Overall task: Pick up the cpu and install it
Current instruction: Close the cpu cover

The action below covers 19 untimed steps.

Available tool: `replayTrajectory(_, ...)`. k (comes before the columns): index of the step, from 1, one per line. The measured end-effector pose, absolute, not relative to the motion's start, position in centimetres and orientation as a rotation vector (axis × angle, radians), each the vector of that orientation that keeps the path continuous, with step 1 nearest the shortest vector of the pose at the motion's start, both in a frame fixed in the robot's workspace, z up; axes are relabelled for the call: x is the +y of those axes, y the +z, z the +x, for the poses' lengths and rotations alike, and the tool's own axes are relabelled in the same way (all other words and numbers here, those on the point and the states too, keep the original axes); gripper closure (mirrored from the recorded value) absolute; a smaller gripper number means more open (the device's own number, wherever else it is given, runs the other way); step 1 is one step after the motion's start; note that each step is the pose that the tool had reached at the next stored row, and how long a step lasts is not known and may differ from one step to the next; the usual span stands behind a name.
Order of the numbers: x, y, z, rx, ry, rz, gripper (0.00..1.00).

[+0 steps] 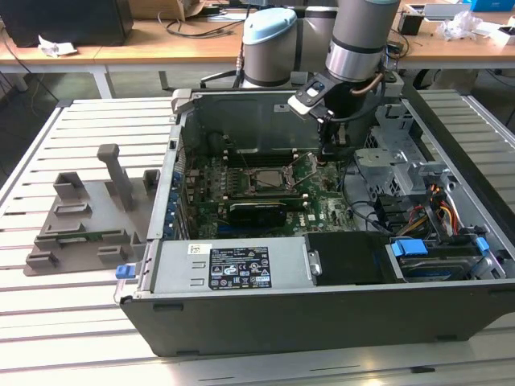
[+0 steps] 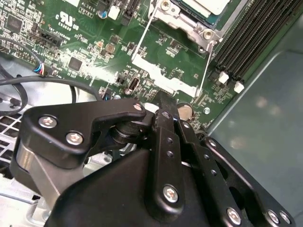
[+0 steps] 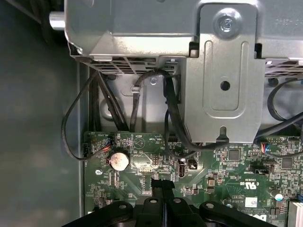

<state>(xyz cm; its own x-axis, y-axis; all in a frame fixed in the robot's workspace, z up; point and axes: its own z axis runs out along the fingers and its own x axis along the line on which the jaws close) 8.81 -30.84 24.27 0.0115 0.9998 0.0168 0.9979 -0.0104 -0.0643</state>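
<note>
The cpu (image 2: 204, 4), silver-topped with a thin green rim, lies inside the metal socket frame (image 2: 191, 26) on the motherboard, and the frame's wire levers are swung out. In the exterior view the socket (image 1: 269, 178) sits mid-board in the open computer case. My gripper (image 1: 328, 153) hangs over the board toward the exterior view's right of the socket, apart from it. Its black fingers (image 3: 161, 184) are pressed together with nothing between them, low over the board near a coin battery (image 3: 118, 161). The closed tip (image 2: 164, 98) reaches just short of that battery (image 2: 183, 112).
A grey fixture plate (image 1: 80, 217) with upright posts lies on the slatted table at the exterior view's left. A metal drive cage (image 3: 189, 47) and black cables (image 3: 168, 118) stand close beside the gripper. Memory slots (image 2: 246, 42) run beside the socket. The case wall (image 1: 322, 314) stands in front.
</note>
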Motion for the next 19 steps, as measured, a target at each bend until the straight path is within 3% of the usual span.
replayTrajectory(19, -30.8, 24.3, 7.0, -2.169, 0.051, -2.193, 0.89)
